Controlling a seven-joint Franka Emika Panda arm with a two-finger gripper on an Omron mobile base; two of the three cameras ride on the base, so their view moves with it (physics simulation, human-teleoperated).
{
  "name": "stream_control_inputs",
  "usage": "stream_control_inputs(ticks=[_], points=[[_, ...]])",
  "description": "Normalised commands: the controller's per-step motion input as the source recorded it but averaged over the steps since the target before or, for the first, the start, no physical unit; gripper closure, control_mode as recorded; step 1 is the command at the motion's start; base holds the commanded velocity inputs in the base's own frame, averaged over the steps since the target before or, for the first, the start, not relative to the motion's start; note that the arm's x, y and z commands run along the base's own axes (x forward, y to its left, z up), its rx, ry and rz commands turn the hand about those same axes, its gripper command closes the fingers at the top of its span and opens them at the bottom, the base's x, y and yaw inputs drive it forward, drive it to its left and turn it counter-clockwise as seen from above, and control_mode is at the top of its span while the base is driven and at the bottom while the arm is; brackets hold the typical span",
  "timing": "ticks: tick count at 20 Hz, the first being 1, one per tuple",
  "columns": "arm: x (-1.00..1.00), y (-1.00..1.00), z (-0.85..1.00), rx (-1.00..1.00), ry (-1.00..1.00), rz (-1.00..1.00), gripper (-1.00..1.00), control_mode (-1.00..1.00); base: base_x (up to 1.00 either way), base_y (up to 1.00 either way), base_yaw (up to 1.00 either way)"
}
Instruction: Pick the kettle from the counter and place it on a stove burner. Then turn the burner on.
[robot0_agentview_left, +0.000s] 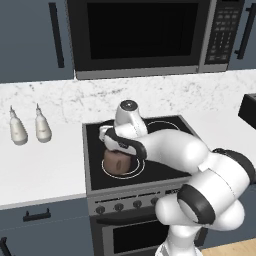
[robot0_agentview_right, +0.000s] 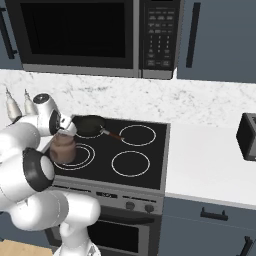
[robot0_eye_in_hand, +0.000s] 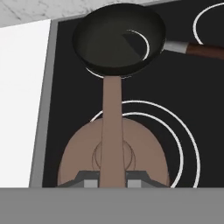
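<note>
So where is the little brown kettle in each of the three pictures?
Left base view: the kettle sits left of centre, on the stove burner, just below the gripper.
Right base view: it is at the left edge, beside the white arm.
Hand view: it fills the bottom centre, its handle running up the middle.
Shared landmark: the black frying pan, just behind the kettle in the right base and hand views.

The kettle is plain copper-brown. The stove burner is two concentric white rings on black glass. The frying pan is black with a reddish-brown handle. The surface is white, grey-veined marble; two bottles are white.
</note>
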Motion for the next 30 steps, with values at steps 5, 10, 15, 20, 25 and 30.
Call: stream_control_inputs(ticks=[5, 10, 15, 20, 25, 30], points=[[0.21, -0.07, -0.09, 0.0, 0.0, 0.01, 1.0, -1.0, 0.0, 0.0, 0.0], [0.05, -0.06, -0.07, -0.02, 0.0, 0.0, 1.0, -1.0, 0.0, 0.0, 0.0], [-0.08, -0.02, -0.01, -0.01, -0.03, 0.0, 1.0, -1.0, 0.0, 0.0, 0.0], [-0.02, -0.05, 0.0, -0.02, -0.1, 0.0, 1.0, -1.0, 0.0, 0.0, 0.0], [0.0, -0.15, 0.0, -0.02, -0.06, 0.0, 1.0, -1.0, 0.0, 0.0, 0.0], [0.0, -0.25, 0.0, -0.03, -0.05, 0.0, 1.0, -1.0, 0.0, 0.0, 0.0]])
